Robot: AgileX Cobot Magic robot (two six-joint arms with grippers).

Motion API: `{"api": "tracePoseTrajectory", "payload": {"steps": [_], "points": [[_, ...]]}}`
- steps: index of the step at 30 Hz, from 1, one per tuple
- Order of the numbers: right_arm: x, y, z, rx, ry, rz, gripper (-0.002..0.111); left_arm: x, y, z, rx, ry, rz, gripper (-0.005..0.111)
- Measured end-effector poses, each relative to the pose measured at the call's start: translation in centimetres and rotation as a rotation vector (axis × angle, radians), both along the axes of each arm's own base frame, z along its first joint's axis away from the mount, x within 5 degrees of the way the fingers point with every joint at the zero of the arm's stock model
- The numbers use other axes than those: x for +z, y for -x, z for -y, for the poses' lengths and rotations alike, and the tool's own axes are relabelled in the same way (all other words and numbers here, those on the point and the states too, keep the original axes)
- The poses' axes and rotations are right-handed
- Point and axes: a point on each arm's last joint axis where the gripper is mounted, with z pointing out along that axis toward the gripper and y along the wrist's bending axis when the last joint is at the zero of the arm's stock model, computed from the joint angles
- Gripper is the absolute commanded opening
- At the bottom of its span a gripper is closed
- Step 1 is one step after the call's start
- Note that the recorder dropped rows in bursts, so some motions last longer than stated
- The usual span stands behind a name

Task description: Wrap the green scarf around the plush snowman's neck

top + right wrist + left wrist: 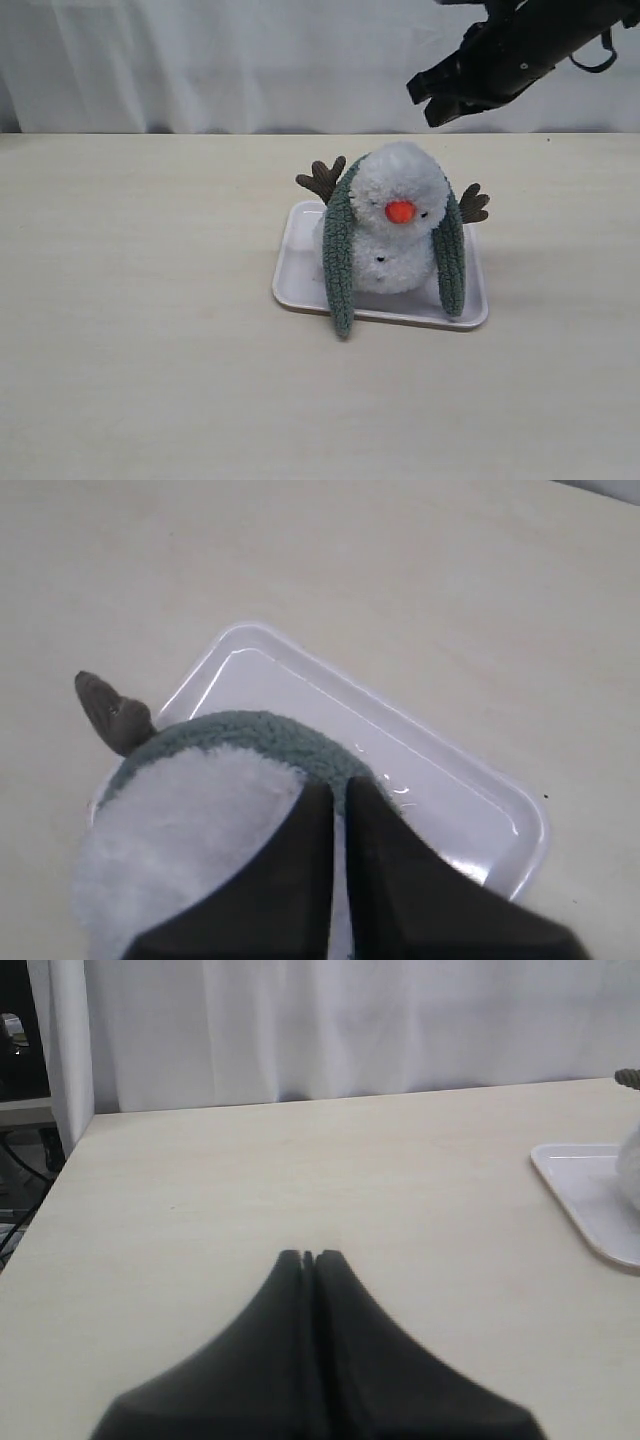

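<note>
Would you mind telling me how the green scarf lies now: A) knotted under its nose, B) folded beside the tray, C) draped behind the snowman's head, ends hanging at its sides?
C: the green scarf passes behind the plush snowman's head and both ends hang uncrossed down its sides.

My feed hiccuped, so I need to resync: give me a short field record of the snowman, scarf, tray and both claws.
snowman: upright on the white tray
scarf: looped behind the head, both ends hanging down the front, not crossed
left claw: shut, empty, over bare table
right claw: shut, empty, raised above the snowman, touching nothing
wrap: not closed in front
</note>
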Motion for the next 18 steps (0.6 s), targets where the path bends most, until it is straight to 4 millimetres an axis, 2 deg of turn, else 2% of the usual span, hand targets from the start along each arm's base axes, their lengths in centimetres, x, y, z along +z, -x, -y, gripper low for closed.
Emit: {"api": "tracePoseTrajectory", "payload": {"steps": [8, 18], "points": [[-1.7, 0.4, -3.4, 0.15, 0.131, 0.0, 0.004, 0.0, 0.0, 0.0, 0.0, 0.0, 0.0, 0.0], [-3.0, 0.8, -4.4, 0.228, 0.186, -0.07, 0.004, 0.0, 0.0, 0.0, 0.0, 0.0, 0.0, 0.0]]}}
